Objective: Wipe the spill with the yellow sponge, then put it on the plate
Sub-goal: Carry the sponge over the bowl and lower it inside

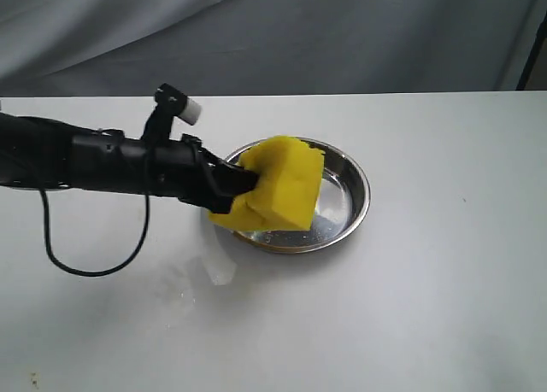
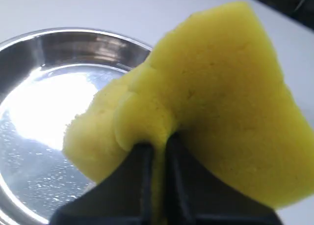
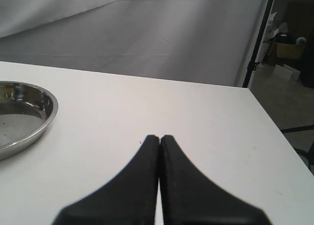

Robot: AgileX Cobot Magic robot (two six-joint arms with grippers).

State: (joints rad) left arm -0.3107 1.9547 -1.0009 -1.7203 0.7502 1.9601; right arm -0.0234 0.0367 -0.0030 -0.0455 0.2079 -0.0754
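The placing step is in hand. The left gripper (image 1: 243, 184) is clamped on one edge of the yellow sponge (image 1: 284, 184), which hangs tilted over the left side of the plate (image 1: 346, 196). The spill (image 1: 219, 272) shows only as a faint smear on the table (image 1: 427, 307). The right gripper (image 3: 159, 138) is closed and empty. The next move likely calls for lowering the sponge toward the plate's middle, then releasing it.

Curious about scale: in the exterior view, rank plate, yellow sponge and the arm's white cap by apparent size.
Largest: plate.
Then yellow sponge, held in the left gripper, possibly nearer the camera.
Smallest: white cap.
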